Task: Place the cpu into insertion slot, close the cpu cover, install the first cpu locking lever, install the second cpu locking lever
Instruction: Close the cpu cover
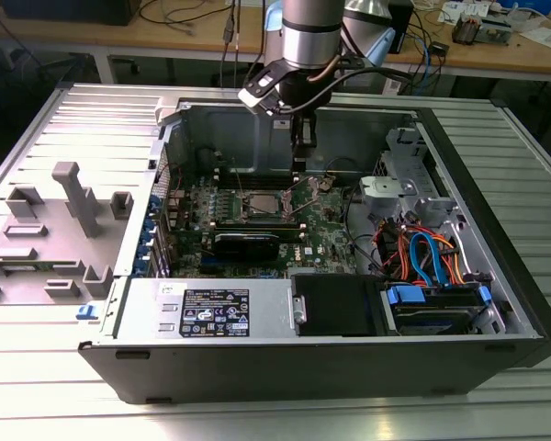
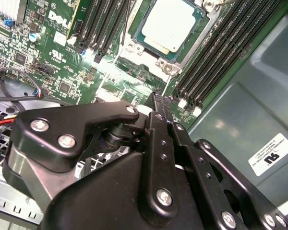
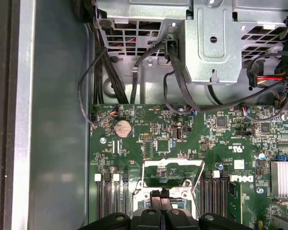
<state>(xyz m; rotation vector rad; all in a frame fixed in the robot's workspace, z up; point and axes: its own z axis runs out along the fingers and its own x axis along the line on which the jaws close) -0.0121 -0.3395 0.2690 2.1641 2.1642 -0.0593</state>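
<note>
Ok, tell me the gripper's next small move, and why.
Probably ease the gripper toward the thin silver metal cpu cover frame, which seems raised, to tip it shut: the flat square silver-grey cpu already lies in the silvery-rimmed insertion slot, and the gripper is shut on nothing.

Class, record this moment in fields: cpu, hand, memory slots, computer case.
cpu: seated in the insertion slot, silver top up
hand: fingers together, nothing seen between them, tip close by the slot's edge; contact unclear
memory slots: long black rows on both sides of the slot
computer case: side open, lying on a ribbed metal table
</note>
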